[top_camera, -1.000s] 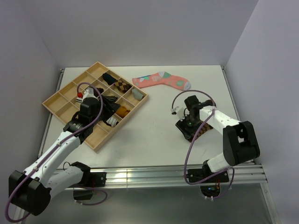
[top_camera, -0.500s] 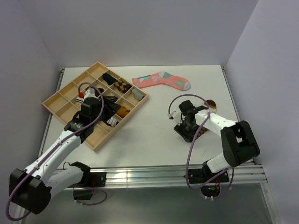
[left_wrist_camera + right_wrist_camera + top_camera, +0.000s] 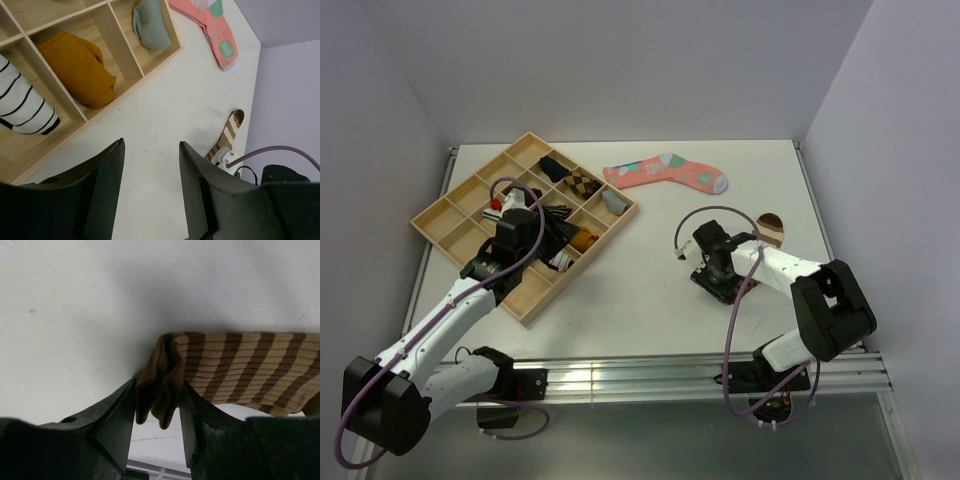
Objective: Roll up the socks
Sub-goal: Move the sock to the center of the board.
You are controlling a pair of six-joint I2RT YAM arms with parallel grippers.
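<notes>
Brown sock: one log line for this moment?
right pincer: shut on folded end of brown sock | left pincer: open, empty, by tray

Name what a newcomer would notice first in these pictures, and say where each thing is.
The coral-pink sock lies flat at the table's far side. Left of it sits a wooden tray with rolled socks in several compartments. Toward the right, the right hand pinches the bunched end of the brown striped sock.

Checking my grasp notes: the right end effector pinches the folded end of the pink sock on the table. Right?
Wrong sock. In the right wrist view, the right end effector pinches the folded end of the brown striped sock on the table.
</notes>
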